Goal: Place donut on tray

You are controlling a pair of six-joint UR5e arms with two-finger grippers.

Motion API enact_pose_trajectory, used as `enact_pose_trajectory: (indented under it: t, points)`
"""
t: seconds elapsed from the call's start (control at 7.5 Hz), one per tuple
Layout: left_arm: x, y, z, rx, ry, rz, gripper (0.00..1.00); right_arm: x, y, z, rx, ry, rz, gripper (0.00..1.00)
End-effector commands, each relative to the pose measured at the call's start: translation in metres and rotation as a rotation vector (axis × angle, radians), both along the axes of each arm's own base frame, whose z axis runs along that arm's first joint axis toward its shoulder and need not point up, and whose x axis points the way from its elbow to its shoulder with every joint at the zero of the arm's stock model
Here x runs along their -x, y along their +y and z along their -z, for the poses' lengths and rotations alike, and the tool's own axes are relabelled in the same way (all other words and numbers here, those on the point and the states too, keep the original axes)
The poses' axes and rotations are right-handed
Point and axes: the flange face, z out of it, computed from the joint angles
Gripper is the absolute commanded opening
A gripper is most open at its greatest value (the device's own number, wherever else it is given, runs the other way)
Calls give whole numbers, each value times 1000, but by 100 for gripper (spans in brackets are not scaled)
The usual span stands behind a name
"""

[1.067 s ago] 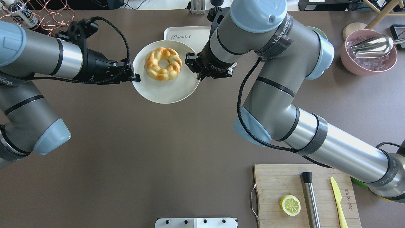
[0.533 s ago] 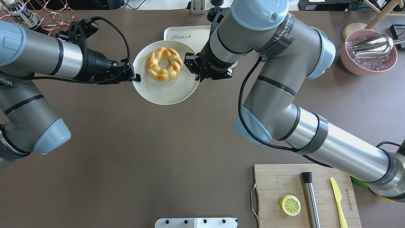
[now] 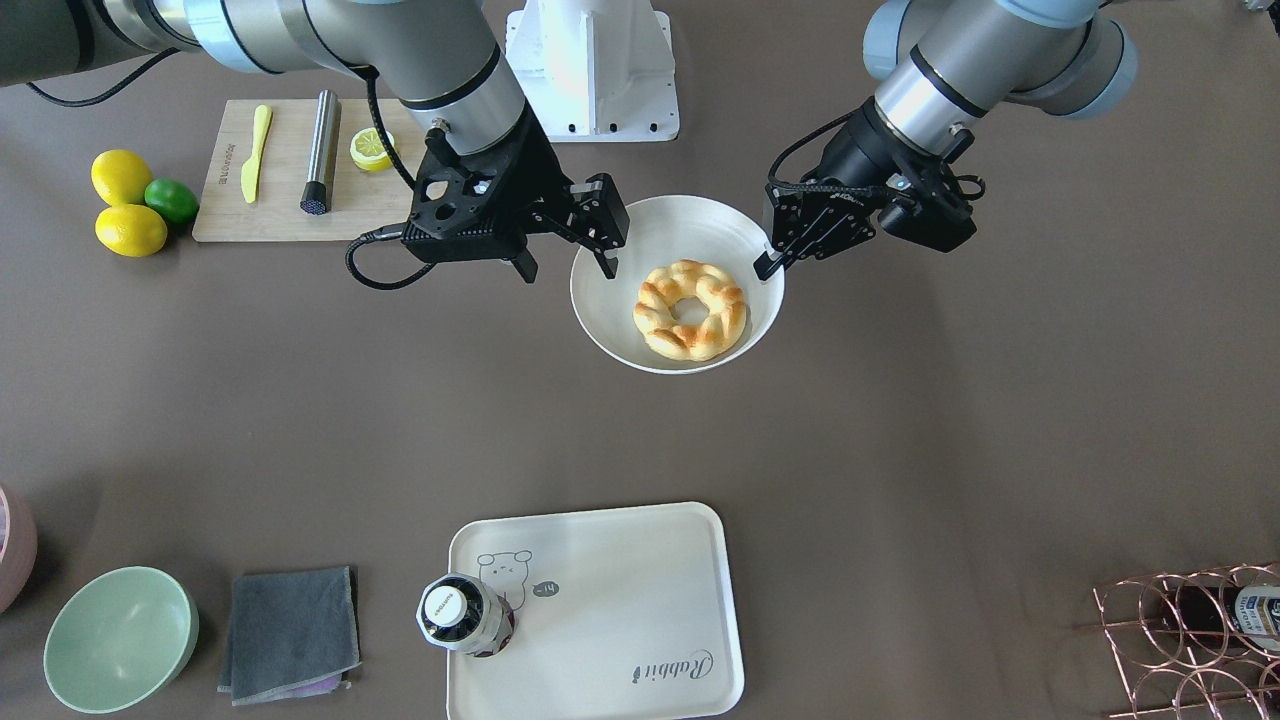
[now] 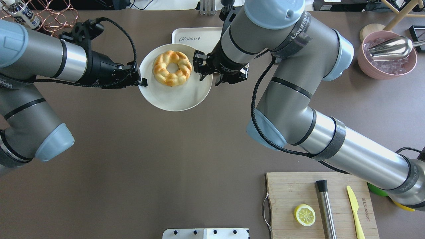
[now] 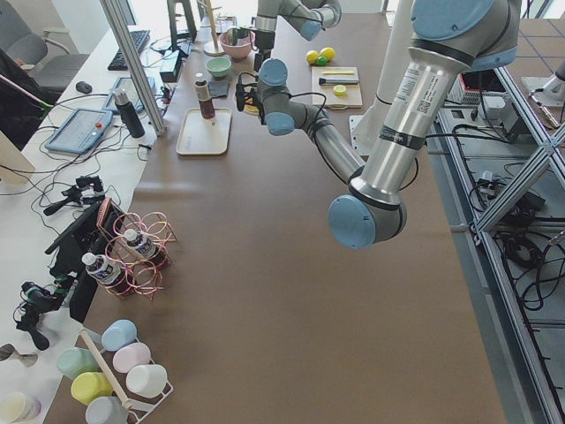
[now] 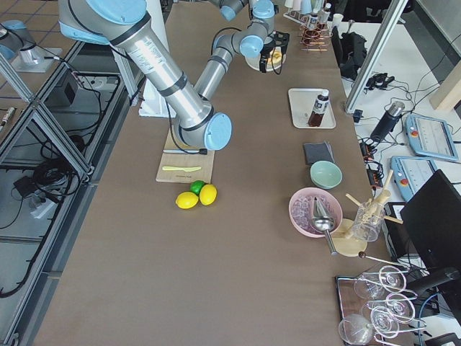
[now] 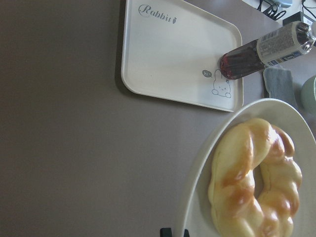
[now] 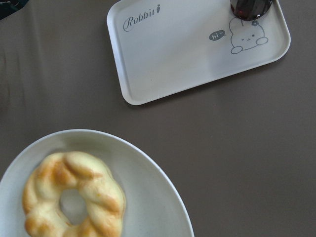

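Left fingers point(image 4: 142, 81) are clamped on the rim of a round white plate point(image 4: 172, 98). Right fingers point(image 3: 603, 228) are spread apart just beside the opposite rim, grasping nothing. Between the two sets lies the donut point(image 4: 172, 67), on the plate. Beyond them on the counter point(image 3: 900, 450), well apart, sits the tray point(image 3: 620, 600), carrying a bottle point(image 3: 465, 615) at its bear-drawing corner.

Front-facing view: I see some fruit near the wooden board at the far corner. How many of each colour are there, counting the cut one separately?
Whole yellow lemons: 2
Green lime: 1
Cut lemon half, lying on the wooden board: 1
Total: 4
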Motion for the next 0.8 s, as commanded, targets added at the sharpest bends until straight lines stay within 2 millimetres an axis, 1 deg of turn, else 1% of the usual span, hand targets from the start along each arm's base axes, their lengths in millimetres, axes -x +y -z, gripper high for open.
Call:
enact_pose_trajectory:
  t: [0.0,0.13,0.27,0.4,0.53,0.67]
  points:
    - [-8,-6,-13,30,-35,-6,0,-34,-19,21,36,-53,-10,100]
    - [-10,-10,-22,40,-50,-10,0,-46,-25,24,42,-63,-12,100]
    - [-6,-17,-27,53,-60,-25,0,-54,-31,24,43,-65,-22,100]
    - [15,-41,-34,112,-86,-11,0,-63,-37,21,51,-62,-30,100]
    - [58,-62,-42,140,-79,-11,0,-76,-47,15,63,-60,-34,100]
    - [104,-77,-66,145,-81,-32,0,-82,-53,4,66,-46,-39,100]
